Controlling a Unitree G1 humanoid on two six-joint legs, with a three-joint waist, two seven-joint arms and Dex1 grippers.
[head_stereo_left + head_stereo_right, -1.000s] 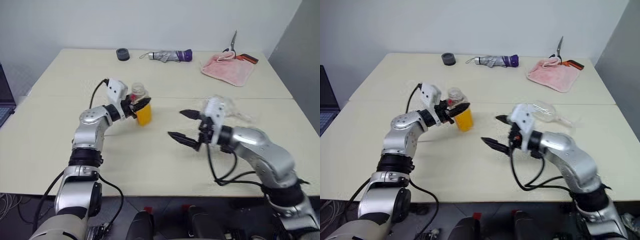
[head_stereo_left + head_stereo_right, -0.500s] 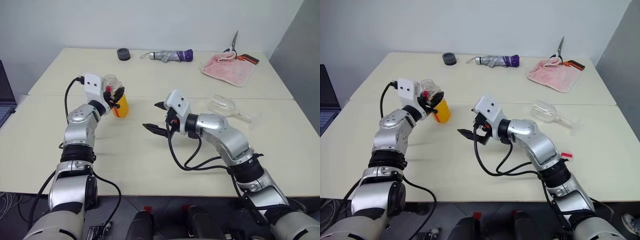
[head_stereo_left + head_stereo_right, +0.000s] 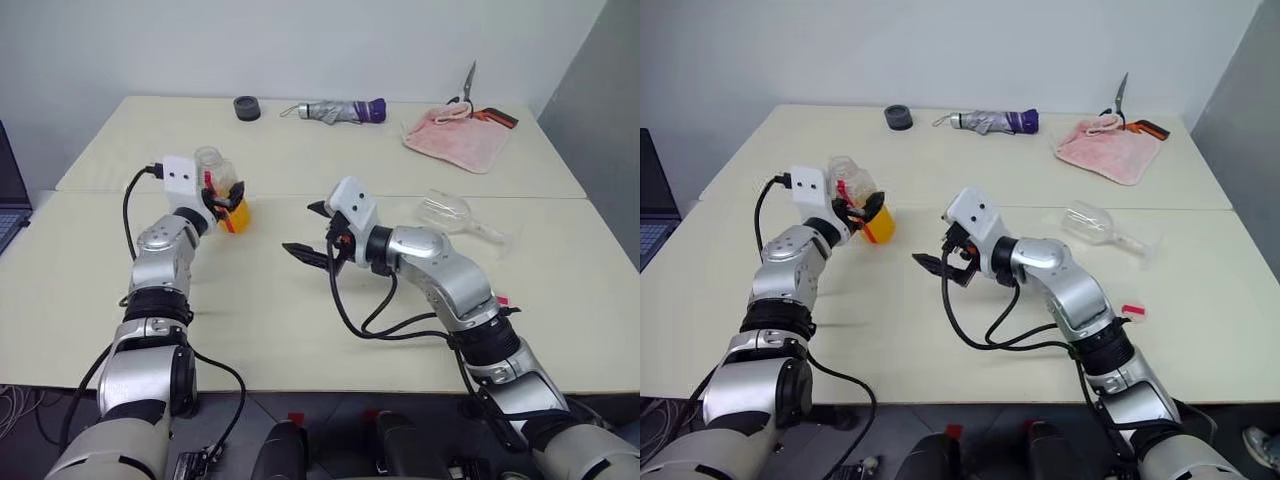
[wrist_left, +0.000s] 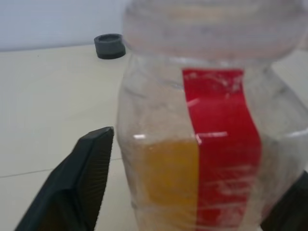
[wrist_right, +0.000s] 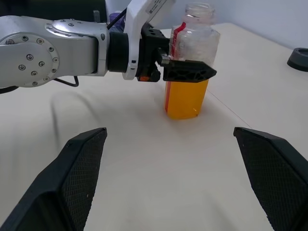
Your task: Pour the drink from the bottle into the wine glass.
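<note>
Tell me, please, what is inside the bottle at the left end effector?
The bottle holds orange drink filling roughly its lower half; the upper half looks empty. In the left wrist view a red label strip covers part of the liquid.

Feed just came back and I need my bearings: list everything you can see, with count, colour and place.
bottle: one, clear, red label, orange drink in lower half, upright, table's left.
wine glass: one, clear, lying on its side, table's right.
pink cloth: one, far right.
scissors: one, dark handles, on the cloth.
folded umbrella: one, grey and purple, far edge.
black round object: one, far edge.
table: cream.
left gripper: black, fingers flanking the bottle.
right gripper: black, open, table's middle.
</note>
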